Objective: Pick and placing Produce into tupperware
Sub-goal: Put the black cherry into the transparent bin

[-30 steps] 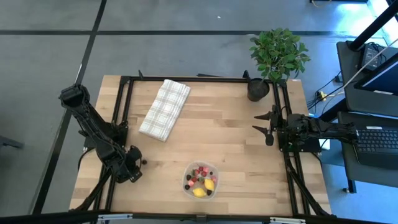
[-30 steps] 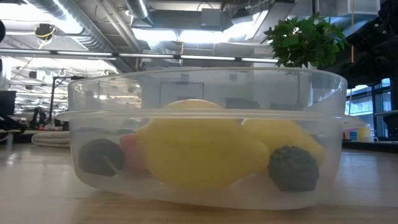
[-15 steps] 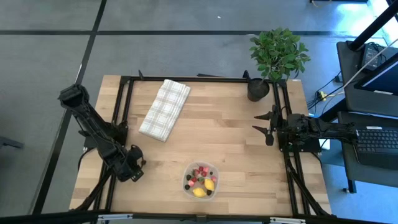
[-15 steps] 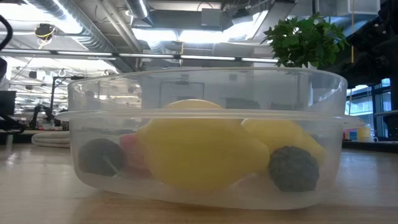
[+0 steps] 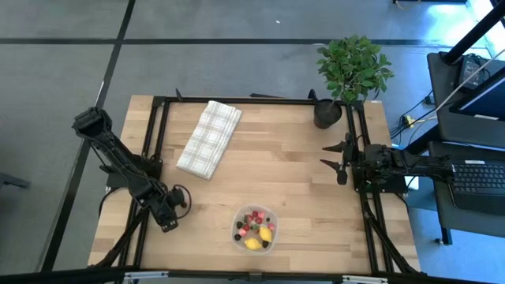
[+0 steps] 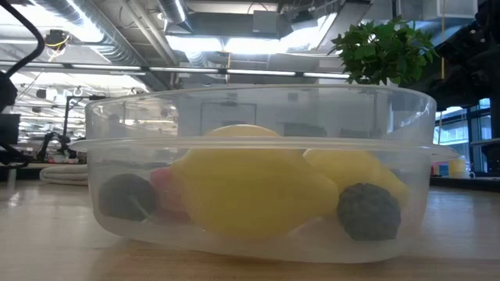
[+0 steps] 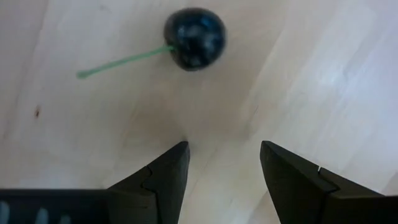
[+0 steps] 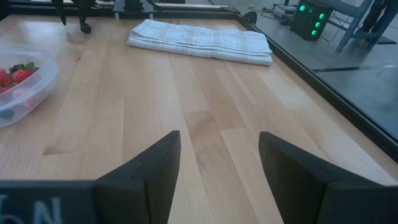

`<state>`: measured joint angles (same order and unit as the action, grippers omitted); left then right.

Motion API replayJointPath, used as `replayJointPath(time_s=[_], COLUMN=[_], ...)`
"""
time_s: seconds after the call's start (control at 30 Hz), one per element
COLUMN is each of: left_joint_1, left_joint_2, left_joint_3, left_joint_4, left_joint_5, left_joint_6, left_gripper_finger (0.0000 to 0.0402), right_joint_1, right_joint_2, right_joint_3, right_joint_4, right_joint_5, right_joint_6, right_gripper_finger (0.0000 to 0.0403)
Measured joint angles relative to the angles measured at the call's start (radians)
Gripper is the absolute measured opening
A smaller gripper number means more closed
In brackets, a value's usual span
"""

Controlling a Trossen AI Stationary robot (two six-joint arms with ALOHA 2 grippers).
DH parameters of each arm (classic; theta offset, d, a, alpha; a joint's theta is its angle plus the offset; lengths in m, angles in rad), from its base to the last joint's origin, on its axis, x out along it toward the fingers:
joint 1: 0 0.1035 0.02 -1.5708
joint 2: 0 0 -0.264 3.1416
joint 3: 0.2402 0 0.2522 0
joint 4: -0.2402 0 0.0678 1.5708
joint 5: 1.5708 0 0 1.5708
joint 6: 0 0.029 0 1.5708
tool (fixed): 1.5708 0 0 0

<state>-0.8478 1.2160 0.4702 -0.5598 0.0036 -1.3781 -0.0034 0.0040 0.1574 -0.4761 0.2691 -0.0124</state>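
Left gripper (image 7: 222, 163) low over the bare wooden table (image 5: 284, 166) near its front-left part, dark fingers (image 7: 163, 171) spread apart with nothing between them, pointed down at a small dark cherry with a thin green stem (image 7: 193, 37) lying on the wood just beyond the fingertips, not touching them. Same gripper in the high view (image 5: 178, 203), left of the small round clear plastic container (image 5: 255, 228) and apart from it. Container near the front edge, holding red, pink and dark berry-sized pieces plus two yellow lemon-like fruits (image 6: 248, 190); one dark bumpy berry (image 6: 368, 211) against its front wall. Right gripper (image 5: 338, 160) waiting at the right side, jaws wide and empty. Folded white checked cloth (image 5: 209, 138) at back left; green potted plant in a black pot (image 5: 353, 69) at the back-right corner.
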Motion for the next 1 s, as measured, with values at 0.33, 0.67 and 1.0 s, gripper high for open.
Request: replayJointPath(time_s=[0.33, 0.67, 1.0], left_joint_1=[0.029, 0.031, 0.074], left_joint_2=[-0.006, -0.026, -0.024], left_joint_3=[0.001, 0.132, 0.153], left_joint_4=[0.018, -0.079, -0.224], left_joint_5=[0.007, 0.016, -0.132], left_joint_6=[0.108, 0.109, 0.161], left_gripper_finger=[0.0194, 0.0194, 0.0194], right_joint_1=[0.0, 0.0, 0.0], right_joint_2=[0.0, 0.0, 0.0], right_joint_3=[0.0, 0.0, 0.0], right_joint_4=[0.0, 0.0, 0.0], right_joint_5=[0.0, 0.0, 0.0], right_joint_6=[0.0, 0.0, 0.0], right_gripper_finger=[0.0219, 0.0219, 0.0219])
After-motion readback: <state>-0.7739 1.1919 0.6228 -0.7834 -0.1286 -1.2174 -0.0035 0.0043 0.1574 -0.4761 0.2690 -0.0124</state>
